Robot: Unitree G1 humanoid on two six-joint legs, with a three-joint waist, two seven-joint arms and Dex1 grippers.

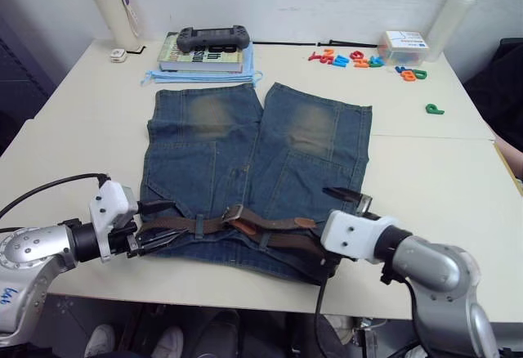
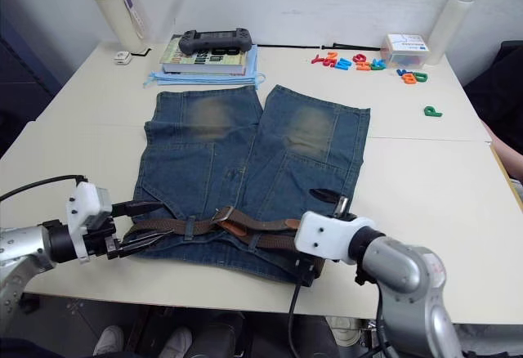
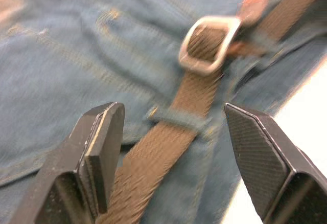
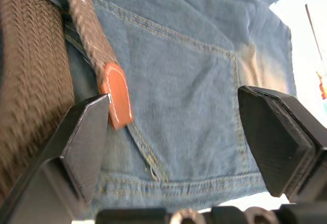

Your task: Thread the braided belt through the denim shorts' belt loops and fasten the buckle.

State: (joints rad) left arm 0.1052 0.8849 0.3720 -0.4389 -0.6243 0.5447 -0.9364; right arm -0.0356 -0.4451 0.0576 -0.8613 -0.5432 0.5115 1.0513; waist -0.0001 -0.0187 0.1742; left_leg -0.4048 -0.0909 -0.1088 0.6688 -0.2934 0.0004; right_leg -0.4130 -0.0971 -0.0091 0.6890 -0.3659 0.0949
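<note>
The shorts (image 1: pixel 253 170) lie flat on the table (image 1: pixel 425 178), waistband toward the robot, legs pointing away. Along that waistband runs the belt (image 1: pixel 208 225), its long axis going straight across from one hand to the other. The buckle (image 1: pixel 234 212) sits about mid-waist, with the strap passed through its frame, and the tan tip (image 1: pixel 305 222) ends just beyond it toward the right.

Left hand (image 1: pixel 155 227) is at the left end of the waistband, fingers spread wide and holding nothing; in its wrist view the strap runs up between the two fingers, under a loop (image 3: pixel 181 119), and on to the buckle. So this hand looks straight down the belt's length.

Right hand (image 4: pixel 173 142) is at the right end, also wide and empty, with the tan tip just beside one finger (image 4: pixel 84 137).

For the tip, the right hand is clearly nearer; for the buckle, the two hands are about equally near. Whether the pin is seated I can't tell.
</note>
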